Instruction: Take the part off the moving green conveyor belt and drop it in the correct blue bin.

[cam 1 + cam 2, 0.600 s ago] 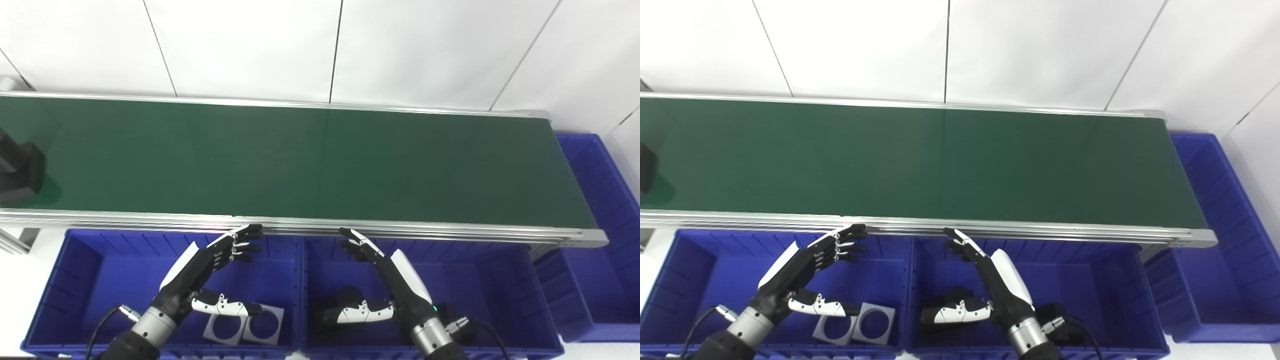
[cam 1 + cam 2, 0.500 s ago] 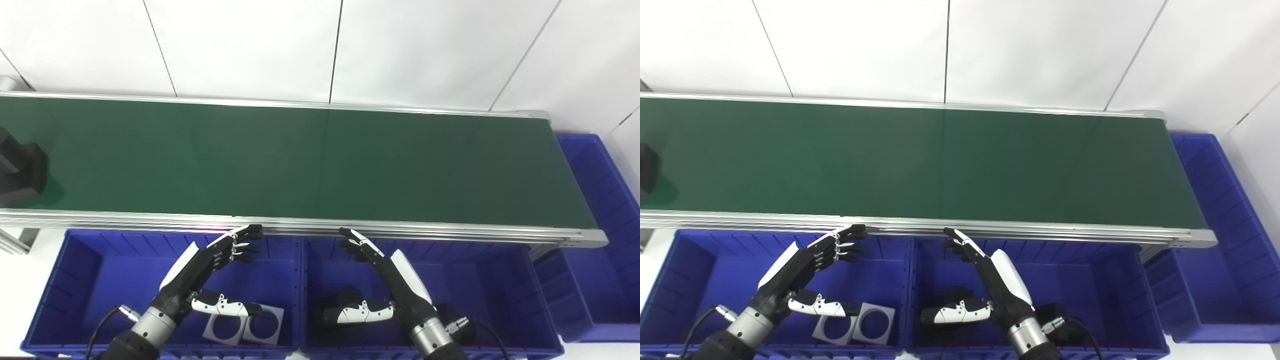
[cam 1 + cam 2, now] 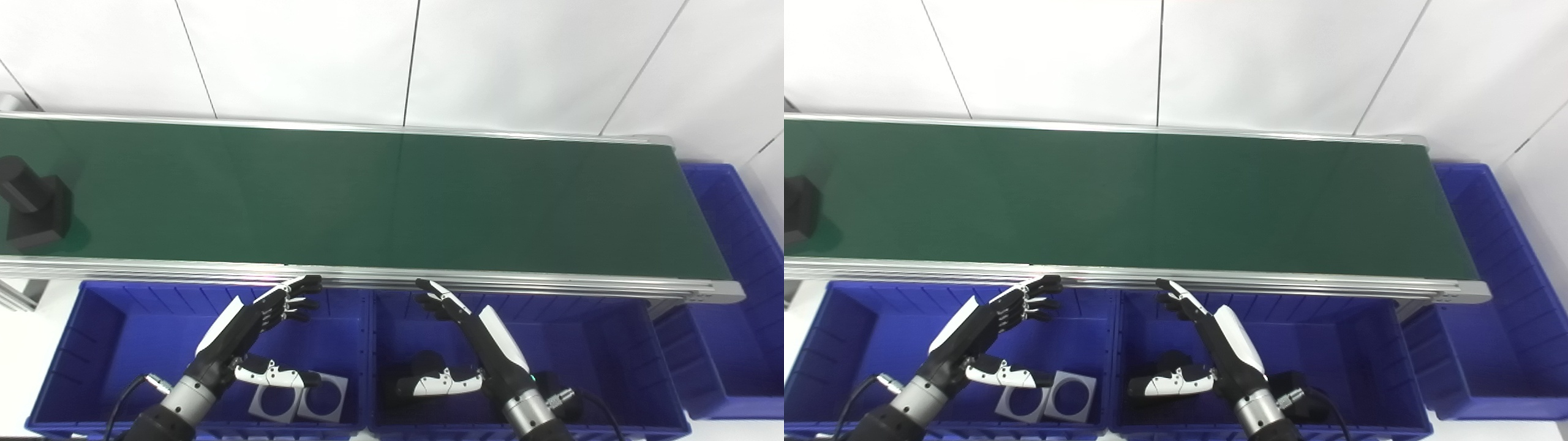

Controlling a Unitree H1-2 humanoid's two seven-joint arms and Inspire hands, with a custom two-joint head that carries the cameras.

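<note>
Hovering over the blue bins point(image 3: 110, 318), left hand point(image 3: 251, 334) and right hand point(image 3: 474, 343), fingers spread, seemingly empty.

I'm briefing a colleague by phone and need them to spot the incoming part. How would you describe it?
Find the long green conveyor belt and follow it to its far left end. There stands a black part, a blocky base with a cylinder sticking out. It is the only thing on the belt; the other parts lie in the blue bins below.

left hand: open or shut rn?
Open. The left hand hovers over the left blue bin, fingers spread, thumb apart, holding nothing.
</note>
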